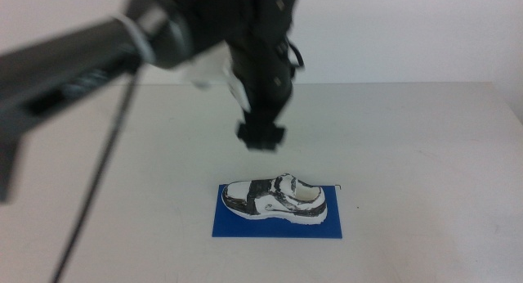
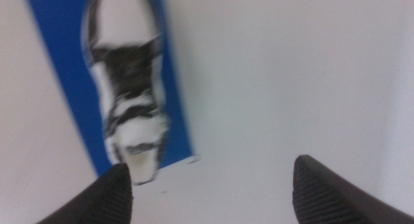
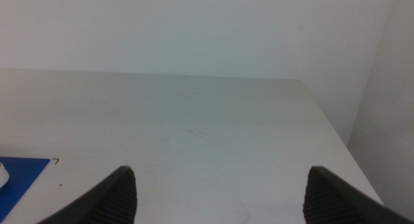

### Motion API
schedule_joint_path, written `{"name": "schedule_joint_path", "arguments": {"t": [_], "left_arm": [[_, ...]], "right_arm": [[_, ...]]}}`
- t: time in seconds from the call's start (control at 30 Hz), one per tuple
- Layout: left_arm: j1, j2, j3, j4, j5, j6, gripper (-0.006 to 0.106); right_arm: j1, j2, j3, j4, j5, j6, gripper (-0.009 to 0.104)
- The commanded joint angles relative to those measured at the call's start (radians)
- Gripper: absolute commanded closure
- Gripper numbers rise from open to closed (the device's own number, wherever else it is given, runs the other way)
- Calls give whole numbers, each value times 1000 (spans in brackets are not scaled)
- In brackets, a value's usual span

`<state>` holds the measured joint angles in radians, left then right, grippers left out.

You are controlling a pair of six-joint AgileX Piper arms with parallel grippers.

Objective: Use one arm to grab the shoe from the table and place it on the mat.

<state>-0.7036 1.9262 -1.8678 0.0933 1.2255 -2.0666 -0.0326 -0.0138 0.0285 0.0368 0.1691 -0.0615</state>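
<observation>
The shoe (image 1: 278,199), white with black and grey mottled panels, lies on its sole on the blue mat (image 1: 237,223) on the white table (image 1: 425,152). The left arm (image 1: 98,46) reaches in from the left. Its gripper (image 1: 261,136) hangs above and behind the shoe, apart from it, open and empty. In the left wrist view the jaws stand wide apart around bare table, with the shoe (image 2: 129,88) and mat (image 2: 61,49) beyond one jaw. The right gripper (image 3: 220,195) is open and empty over bare table; a corner of the mat (image 3: 19,175) shows in its view.
A black cable (image 1: 98,177) hangs from the left arm down over the table's left part. The table's far edge meets a white wall (image 1: 409,29). The table's right edge (image 3: 330,130) shows in the right wrist view.
</observation>
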Motion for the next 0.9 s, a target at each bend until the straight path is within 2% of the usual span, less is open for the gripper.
{"name": "schedule_joint_path", "arguments": {"t": [0.0, 0.07, 0.13, 0.33, 0.47, 0.57, 0.73, 0.8, 0.87], "left_arm": [[-3, -135, -31, 102, 92, 49, 19], [-5, -184, -31, 168, 92, 108, 19], [-5, -228, -31, 253, 92, 243, 19], [-4, -320, -31, 488, 92, 879, 19], [-4, -363, -31, 591, 92, 1288, 19], [-4, -387, -31, 597, 92, 1502, 19], [3, -445, -28, 620, 92, 1526, 19], [30, -479, -22, 567, 84, 1527, 19], [108, -535, 3, 449, 43, 1546, 19]], "right_arm": [[3, -21, -10, -8, -79, -13, 29], [3, -21, -10, -8, -79, -13, 29], [3, -21, -10, -8, -79, -13, 29], [3, -21, -10, -8, -79, -13, 29], [3, -21, -10, -8, -79, -13, 29], [3, -21, -10, -8, -79, -13, 29], [3, -21, -10, -8, -79, -13, 29], [3, -21, -10, -8, -79, -13, 29], [3, -21, -10, -8, -79, -13, 29]]}}
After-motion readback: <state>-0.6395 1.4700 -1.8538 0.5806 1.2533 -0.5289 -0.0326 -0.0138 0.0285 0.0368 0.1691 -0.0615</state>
